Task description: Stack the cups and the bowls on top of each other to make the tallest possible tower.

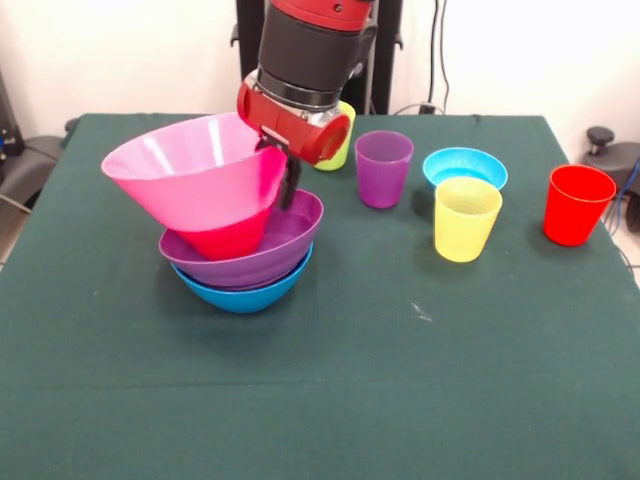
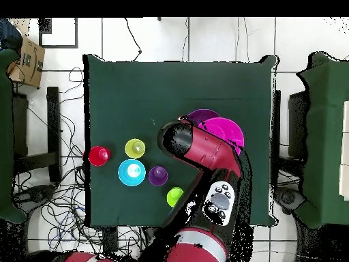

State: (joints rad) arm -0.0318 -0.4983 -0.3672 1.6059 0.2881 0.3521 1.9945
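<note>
Tilting in the purple bowl (image 1: 290, 245) atop the blue bowl (image 1: 245, 293), the pink bowl (image 1: 190, 175) is grasped by the hand (image 1: 287, 172).

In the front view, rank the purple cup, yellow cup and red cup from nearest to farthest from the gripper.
The gripper is at the pink bowl's rim.
1. Purple cup, just to its right in the picture.
2. Yellow cup, farther right.
3. Red cup, by the table's right edge.
</note>
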